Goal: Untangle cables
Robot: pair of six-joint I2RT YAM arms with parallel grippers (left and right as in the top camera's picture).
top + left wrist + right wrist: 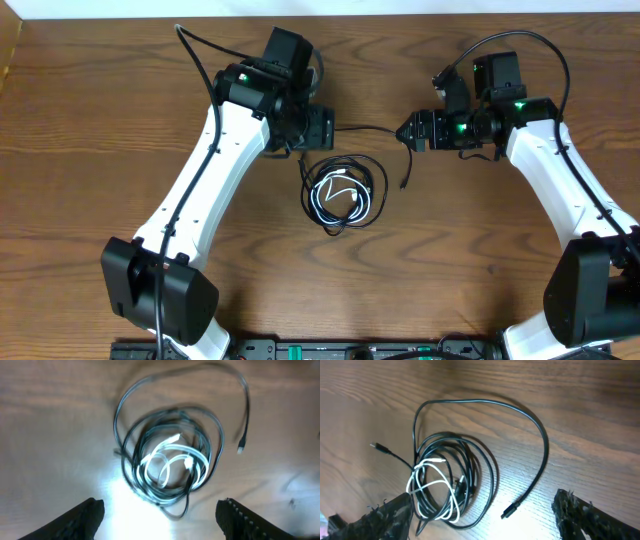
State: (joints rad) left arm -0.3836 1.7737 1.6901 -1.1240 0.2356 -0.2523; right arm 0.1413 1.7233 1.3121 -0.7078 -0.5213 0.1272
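The cables (345, 195) lie in a tangled coil on the wooden table between my two arms. Several black loops wind around a shorter white cable (335, 190). One long black strand (370, 129) arcs out of the coil and ends in a loose plug (403, 184). My left gripper (322, 130) hovers just above and left of the coil, open, with the tangle (167, 460) ahead of its empty fingers (85, 517). My right gripper (404, 129) is open too, right of the coil. The coil (447, 477), white cable (427, 485) and plug (510, 509) lie before it.
Thick black wires (200, 50) run from the arm bases along the arms to the wrists. The table's far edge (320, 12) is close behind both arms. The arm bases (160, 290) stand at the near corners.
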